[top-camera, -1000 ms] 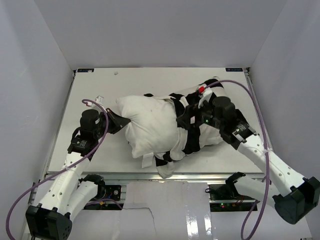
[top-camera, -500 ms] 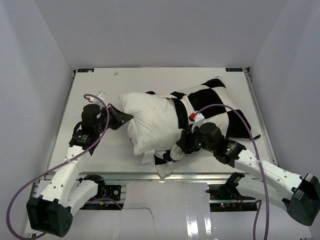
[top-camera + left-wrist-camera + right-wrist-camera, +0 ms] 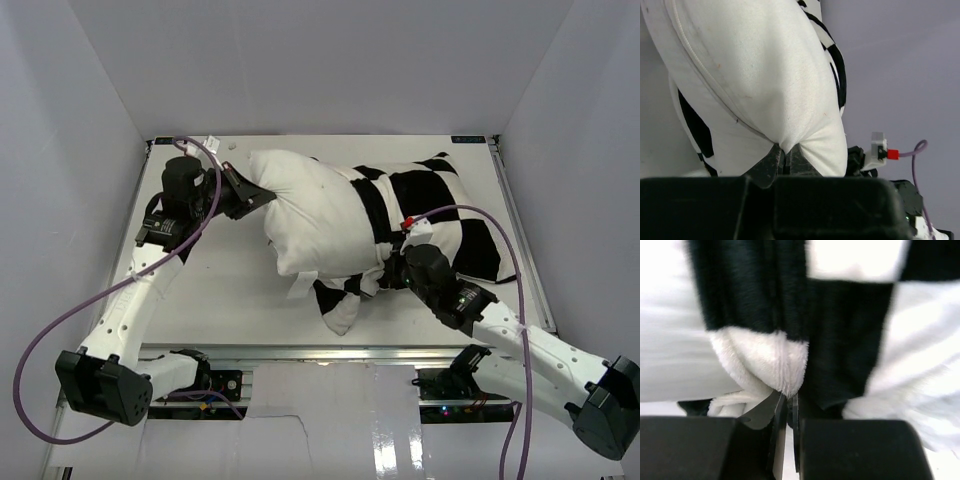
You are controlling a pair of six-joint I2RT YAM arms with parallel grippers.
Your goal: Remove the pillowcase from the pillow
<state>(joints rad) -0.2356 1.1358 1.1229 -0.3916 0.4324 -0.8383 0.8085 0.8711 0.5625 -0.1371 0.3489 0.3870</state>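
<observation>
— Checking orientation: which way does the pillow run?
— Long axis left to right across the table, slightly skewed. The bare white end points far-left and the covered end points right. It lies mid-table, toward the far side.
— Pillowcase?
— On the right half only. Its checkered fabric is bunched in a band around the pillow's middle, with the opening facing left. A loose flap hangs toward the near edge, white inside showing.
— Left gripper?
— Fingers pinched together on the middle of the pillow's left end. The left wrist view shows white fabric puckered into the closed tips, with that end lifted off the surface.
— Right gripper?
— Clamped tight on the pillowcase's bunched hem at the near side, about mid-length. In the right wrist view a fold of fuzzy white and black fabric is nipped between the fingers, with almost no gap.
— Surface, room?
— White flat tabletop with a metal rail along the near edge. Plain pale grey walls stand on the left, back and right. Purple cables loop along both arms.
</observation>
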